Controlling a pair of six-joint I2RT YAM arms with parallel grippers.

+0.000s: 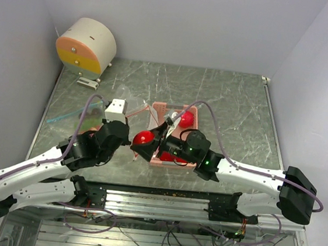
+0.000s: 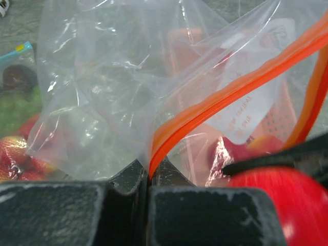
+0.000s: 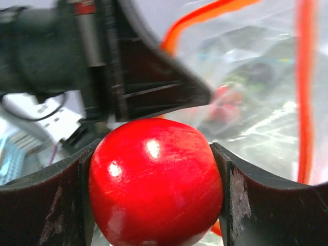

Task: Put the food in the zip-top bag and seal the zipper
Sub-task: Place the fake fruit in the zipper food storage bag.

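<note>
here the left claw (image 2: 148, 177) is clamped shut on the orange zipper (image 2: 230, 95) at the rim of the zip-top bag (image 2: 102, 92), lifting that edge so the mouth gapes. the right claw (image 3: 154, 171) grips a red apple (image 3: 156, 200) snugly between both jaws, just in front of the mouth and close to the left claw. through the clear film, green grapes (image 2: 13, 110) and small red tomatoes (image 2: 15, 154) appear to lie inside another bag on the desk (image 1: 230, 106). more red food (image 1: 186, 118) sits in the pink tray (image 1: 161, 107) behind. to do this step well, the right arm should likely carry the apple past both zipper strips and well inside before letting go, keeping clear of the pinching claw so the rim is not tugged free. released too shallow, the round apple may roll back out.
</note>
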